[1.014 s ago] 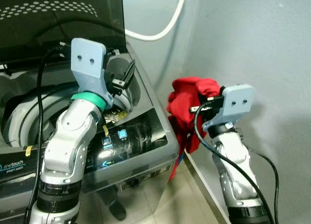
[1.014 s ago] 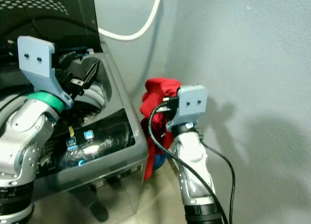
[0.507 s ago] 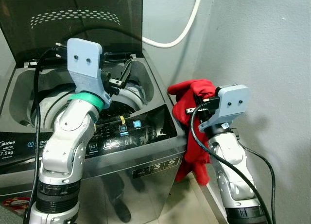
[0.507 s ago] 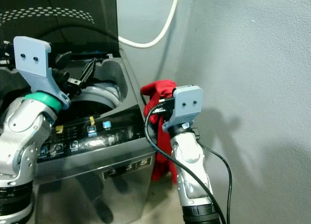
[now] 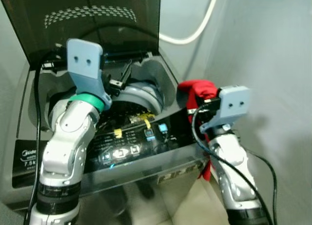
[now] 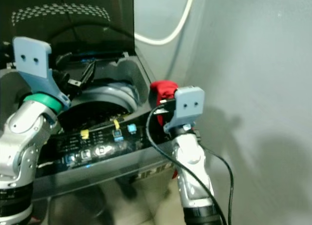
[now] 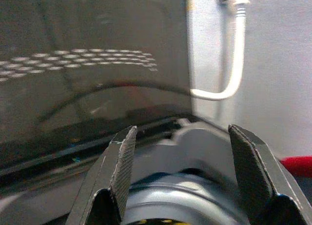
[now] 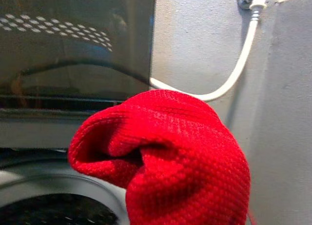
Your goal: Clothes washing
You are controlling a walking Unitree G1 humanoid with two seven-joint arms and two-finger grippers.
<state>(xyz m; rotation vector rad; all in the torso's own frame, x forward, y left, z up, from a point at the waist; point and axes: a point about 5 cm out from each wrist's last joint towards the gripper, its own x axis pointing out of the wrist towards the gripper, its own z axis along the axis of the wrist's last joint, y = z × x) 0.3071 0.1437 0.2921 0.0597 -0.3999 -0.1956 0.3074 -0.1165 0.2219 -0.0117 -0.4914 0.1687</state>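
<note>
Loading unfinished: we note right gripper [image 5: 194,109] clamping red knitted garment [image 8: 165,156] beside grey top-loading washer [image 5: 161,159]; left gripper [image 7: 183,173] wide apart above its drum.

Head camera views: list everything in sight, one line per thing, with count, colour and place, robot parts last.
washing machine: one, grey with a dark control panel, in front of the robot, top open.
lid: one, dark with a dotted pattern, standing upright at the back of the machine.
drum: one, grey rim with a dark inside, under the open lid.
hose: one, white, curving along the wall behind the machine.
garment: one, red knit, held at the machine's right edge, partly hanging beside it.
wall: grey, behind and to the right.
left end effector: one, black fingers, open, above the drum.
right end effector: one, gripping the red garment.
</note>
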